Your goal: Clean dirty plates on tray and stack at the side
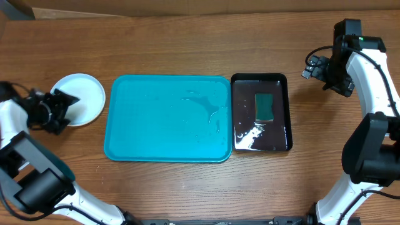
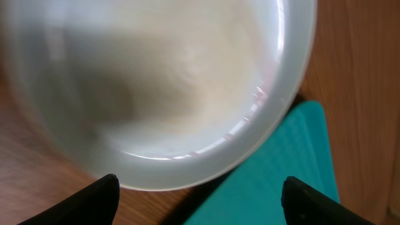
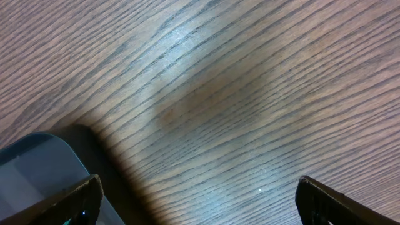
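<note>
A white plate [image 1: 82, 97] lies on the wood just left of the turquoise tray [image 1: 169, 119], which holds only water streaks. My left gripper [image 1: 66, 108] sits at the plate's left edge, open, with nothing between its fingers. In the left wrist view the plate [image 2: 169, 87] fills the top, a corner of the tray [image 2: 275, 169] shows below it, and the gripper [image 2: 200, 205] stands wide apart and off the rim. My right gripper [image 1: 314, 67] hovers open at the far right, above bare wood [image 3: 219, 106]. I see no other plates.
A glossy black tray [image 1: 278, 140] with a green sponge [image 1: 265, 105] and some water stands against the turquoise tray's right side; its corner [image 3: 31, 165] shows in the right wrist view. Both arm bases stand along the table's front edge.
</note>
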Controlling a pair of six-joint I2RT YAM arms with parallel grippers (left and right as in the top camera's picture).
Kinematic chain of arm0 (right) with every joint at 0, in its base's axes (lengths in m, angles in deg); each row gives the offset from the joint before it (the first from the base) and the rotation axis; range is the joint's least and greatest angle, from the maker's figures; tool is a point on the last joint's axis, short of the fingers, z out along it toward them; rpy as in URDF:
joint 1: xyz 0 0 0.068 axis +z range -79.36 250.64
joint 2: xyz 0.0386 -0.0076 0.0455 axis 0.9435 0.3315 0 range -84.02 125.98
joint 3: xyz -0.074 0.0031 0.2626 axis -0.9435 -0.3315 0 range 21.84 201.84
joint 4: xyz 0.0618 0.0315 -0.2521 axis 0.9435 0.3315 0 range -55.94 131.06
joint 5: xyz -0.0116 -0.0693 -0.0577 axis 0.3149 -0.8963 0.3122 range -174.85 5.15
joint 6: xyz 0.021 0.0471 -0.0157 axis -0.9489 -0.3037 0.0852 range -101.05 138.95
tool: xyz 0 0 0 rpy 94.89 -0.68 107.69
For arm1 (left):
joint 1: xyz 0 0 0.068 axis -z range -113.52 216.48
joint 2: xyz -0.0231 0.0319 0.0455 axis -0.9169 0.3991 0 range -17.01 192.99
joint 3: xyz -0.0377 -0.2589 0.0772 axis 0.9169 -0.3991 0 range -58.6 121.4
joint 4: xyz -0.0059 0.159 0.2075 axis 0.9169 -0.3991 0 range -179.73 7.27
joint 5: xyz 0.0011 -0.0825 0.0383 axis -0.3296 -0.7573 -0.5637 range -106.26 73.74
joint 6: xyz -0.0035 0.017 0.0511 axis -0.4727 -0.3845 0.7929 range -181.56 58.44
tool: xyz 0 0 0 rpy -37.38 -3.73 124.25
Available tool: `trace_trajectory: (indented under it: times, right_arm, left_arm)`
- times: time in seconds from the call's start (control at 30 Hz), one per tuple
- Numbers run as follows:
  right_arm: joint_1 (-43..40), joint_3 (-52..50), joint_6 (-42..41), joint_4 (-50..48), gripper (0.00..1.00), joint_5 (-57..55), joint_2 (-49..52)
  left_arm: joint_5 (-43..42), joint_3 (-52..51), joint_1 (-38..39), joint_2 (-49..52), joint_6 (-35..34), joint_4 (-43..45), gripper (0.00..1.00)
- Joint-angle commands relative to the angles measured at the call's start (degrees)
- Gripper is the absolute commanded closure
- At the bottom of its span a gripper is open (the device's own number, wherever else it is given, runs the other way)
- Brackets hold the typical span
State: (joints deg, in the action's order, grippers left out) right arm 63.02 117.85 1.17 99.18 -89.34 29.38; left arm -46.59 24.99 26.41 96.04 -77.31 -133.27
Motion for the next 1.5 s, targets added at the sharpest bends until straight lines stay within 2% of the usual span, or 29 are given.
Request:
trace_trajectory:
  times: [0.0, 0.4, 0.63, 0.67, 0.73, 0.77, 1.47]
  right_arm:
    - [-0.2, 0.7, -0.2, -0.3, 0.00, -0.2, -1.4]
    - [-0.2, 0.7, -0.2, -0.3, 0.00, -0.2, -1.4]
    - [-0.2, 0.7, -0.2, -0.3, 0.00, -0.2, -1.4]
    - [-0.2, 0.7, -0.2, -0.3, 0.00, -0.2, -1.4]
    - [-0.2, 0.7, -0.2, -0.3, 0.00, -0.2, -1.4]
    - [-0.2, 0.7, -0.2, -0.3, 0.00, -0.2, -1.4]
    - [-0.2, 0.7, -0.2, -0.3, 0.00, -0.2, -1.4]
  left_arm:
    - [-4.2, -0.6, 5.8, -1.1, 5.9, -0.7, 0.16]
    - [4.4, -0.6, 27.2, -1.1, 6.8, -2.7, 0.15]
    - [10.1, -0.6, 36.3, -1.1, 6.5, -1.4, 0.14]
    - [10.2, -0.6, 36.9, -1.1, 6.5, -1.2, 0.12]
    - [10.4, -0.6, 38.4, -1.1, 6.6, -0.8, 0.02]
    - [10.4, -0.6, 38.9, -1.1, 6.6, -0.4, 0.00]
    - [10.5, -0.6, 40.1, -1.1, 6.6, 0.0, 0.00]
